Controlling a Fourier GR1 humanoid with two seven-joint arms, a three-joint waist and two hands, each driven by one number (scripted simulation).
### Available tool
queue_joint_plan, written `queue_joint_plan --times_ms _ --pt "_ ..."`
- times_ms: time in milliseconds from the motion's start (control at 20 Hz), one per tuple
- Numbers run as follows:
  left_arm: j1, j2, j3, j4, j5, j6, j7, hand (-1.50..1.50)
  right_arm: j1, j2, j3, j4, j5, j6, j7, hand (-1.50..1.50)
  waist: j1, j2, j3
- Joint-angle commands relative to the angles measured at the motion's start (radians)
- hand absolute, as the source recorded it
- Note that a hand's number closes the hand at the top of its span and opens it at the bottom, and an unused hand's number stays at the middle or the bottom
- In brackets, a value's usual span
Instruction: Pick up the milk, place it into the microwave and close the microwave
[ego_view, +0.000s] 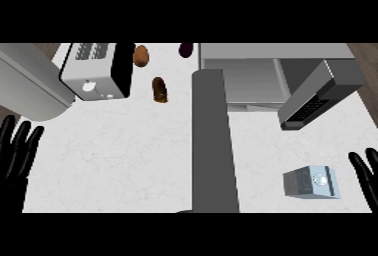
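So, step: grasp not begun; bring right hand (365, 175) sideways to milk (313, 182), curl round its flat walls, lift level.
Milk: small boxy carton, pale blue-grey, on matte white counter (133, 150), just beside right hand, apart.
Microwave (251, 80): grey metal box, door (319, 92) open.
Fingers: both hands straight, holding nothing; left hand (18, 150) rests at left edge.
Centre bar (214, 140): smooth, grey; the microwave's open door.

Kitchen: white marbled counter (125, 155); toaster (92, 70) and microwave (247, 75), door swung open, standing on it.
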Motion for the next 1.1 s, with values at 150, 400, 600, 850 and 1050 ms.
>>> queue_joint_plan --times_ms 150,400,600,850,1050 --pt "0.088 -0.006 0.037 -0.018 0.026 -0.069 -0.058 -1.50 -0.042 0.006 -0.101 0.129 0.012 0.021 -0.062 -1.50 0.005 0.001 0.000" --pt "0.107 -0.047 -0.008 -0.057 -0.007 -0.058 -0.043 -1.50 -0.041 0.040 -0.085 0.217 0.084 0.017 -0.089 -1.50 0.005 0.001 0.000" --pt "0.113 -0.011 0.074 -0.030 0.064 -0.109 -0.071 -1.50 0.000 -0.006 -0.189 0.285 0.032 0.083 -0.141 -1.50 0.004 0.001 0.000" --pt "0.173 -0.043 0.048 0.020 0.024 -0.178 -0.150 -1.50 -0.030 -0.002 -0.254 0.410 0.028 0.092 -0.206 -1.50 0.004 0.001 0.000" --pt "0.135 -0.045 0.070 -0.010 0.024 -0.144 -0.109 -1.50 -0.048 -0.053 -0.332 0.594 0.033 0.181 -0.342 -1.50 0.003 0.002 0.000"
